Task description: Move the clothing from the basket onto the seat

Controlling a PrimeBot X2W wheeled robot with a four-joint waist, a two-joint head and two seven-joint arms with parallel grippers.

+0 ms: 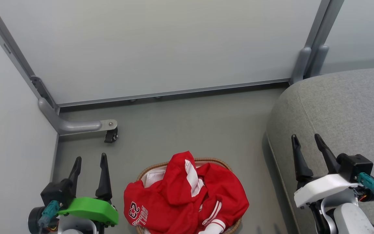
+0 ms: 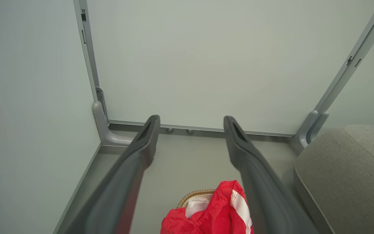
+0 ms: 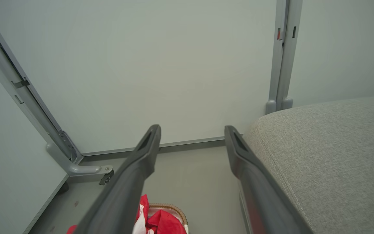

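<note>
**Both pincers empty and spread, all the red stuff is in the basket**

Your left gripper [image 1: 90,158] has its two dark fingers apart with nothing between them. The left wrist view shows the wall, some floor and the red clothing through the gap. Same deal with the right gripper [image 1: 305,137]: fingers spread, holding nothing, hanging over the edge of the seat [image 1: 346,107]. Looks to me like a ready pose, one arm parked either side of the work, so either one could go in first.

Between them, low in the head view, the clothing [image 1: 182,198] is heaped in the basket [image 1: 213,160]. It's piled high enough to hide most of the woven rim and it spills over the near edge. The "23" lettering faces up on the left part, and a bit of white liner [image 1: 154,177] peeks out at the back. One fold stands up taller than the rest, with a white stripe down it. I'd guess that's your easiest pinch point, since it sticks up clear of the liner.

The basket sits on the grey floor [image 1: 190,126], near the seat's rounded corner but not touching it. That should keep the carry short: lift, swing right, drop. The seat top is bare, so nothing has been moved yet.

Further out are pale wall panels [image 1: 157,48] and a caster [image 1: 111,135] on the frame foot, well apart from everything.
</note>
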